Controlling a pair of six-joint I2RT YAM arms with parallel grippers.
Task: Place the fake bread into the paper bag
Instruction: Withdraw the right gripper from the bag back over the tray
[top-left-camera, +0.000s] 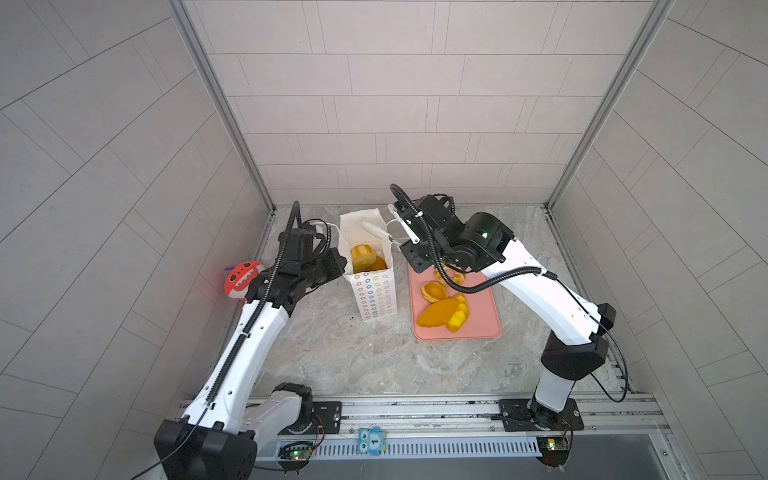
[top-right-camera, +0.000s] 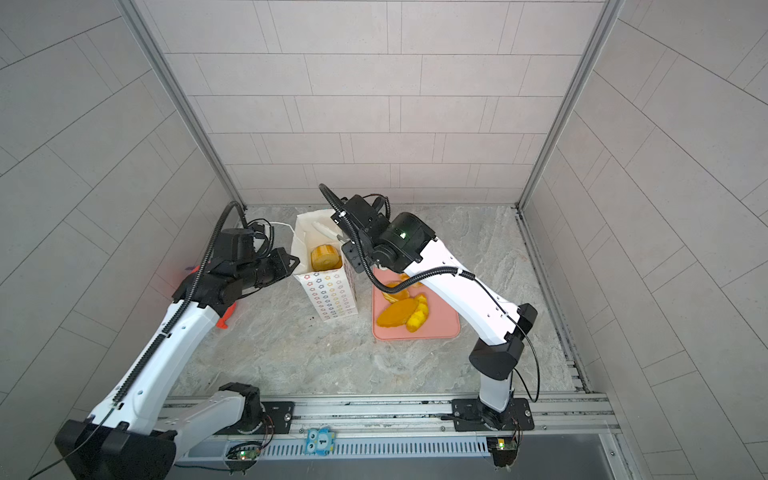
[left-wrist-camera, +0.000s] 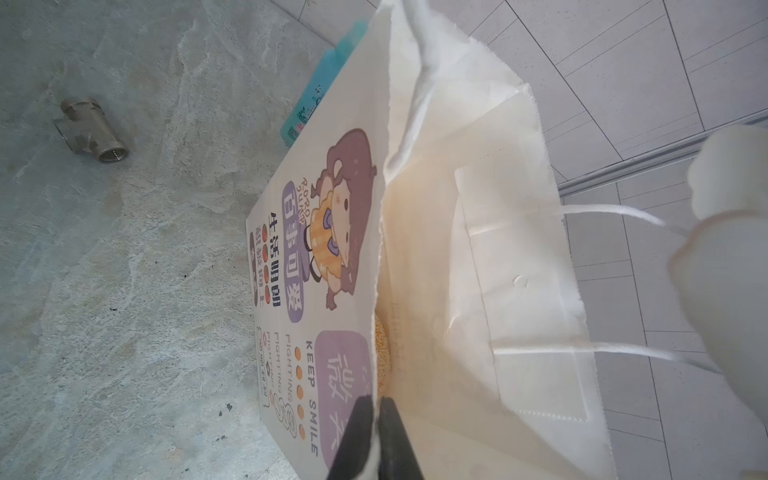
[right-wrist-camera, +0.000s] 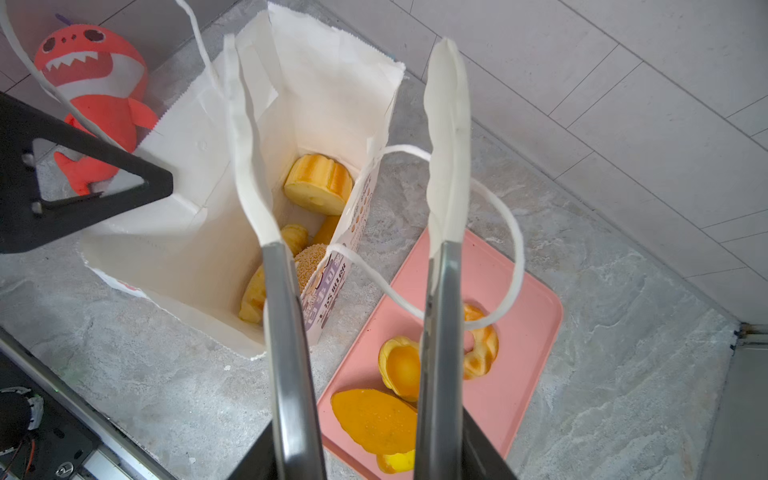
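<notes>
4 fake bread pcs (right-wrist-camera: 320, 183) in paper bag (right-wrist-camera: 187, 232)

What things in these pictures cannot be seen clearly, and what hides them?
- Bread on the pink tray: in both top views the right arm covers the far pieces.
- Bread in the paper bag: the left wrist view shows only a seeded sliver; the bag's wall hides the rest.
- Red shark toy: mostly behind the left arm in a top view.
</notes>
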